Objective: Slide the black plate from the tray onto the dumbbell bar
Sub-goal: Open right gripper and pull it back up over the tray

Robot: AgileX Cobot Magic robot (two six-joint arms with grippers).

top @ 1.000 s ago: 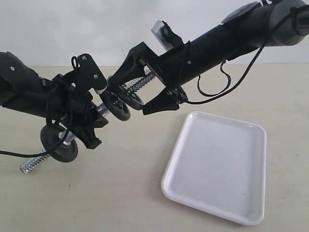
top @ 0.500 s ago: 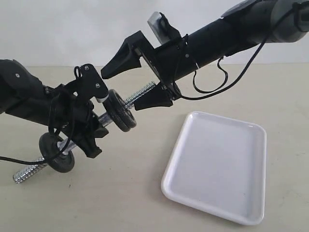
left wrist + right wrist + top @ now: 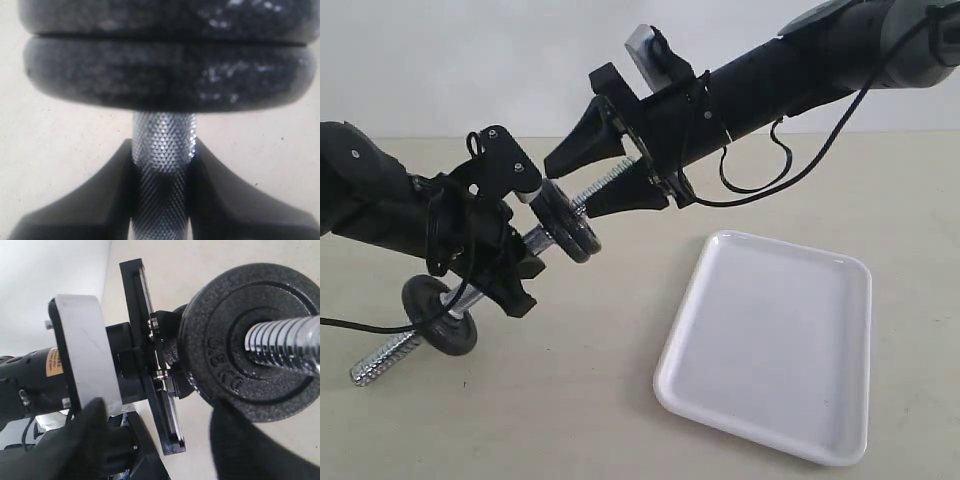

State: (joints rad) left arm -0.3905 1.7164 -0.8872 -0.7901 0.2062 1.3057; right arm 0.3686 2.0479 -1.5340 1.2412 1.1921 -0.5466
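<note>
plate: matte black, grainy cast-metal skin, you can see the pebbling
bar: bright chrome metal, fine knurling mid-shaft, shiny coarse thread at the ends
tray: glossy white, smooth, looks like plastic to me
table: matte beige, smooth

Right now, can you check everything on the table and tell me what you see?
Surface: beige table.
Job's things: black plate on the dumbbell bar, right against another disc; tray with nothing seen in it.
Clutter: nothing seen.
Grippers: left gripper shut on the bar; right gripper open, jaws either side of the bar's threaded end.
Cables: black cable looping under the right arm.
Surroundings: plain pale wall.
</note>
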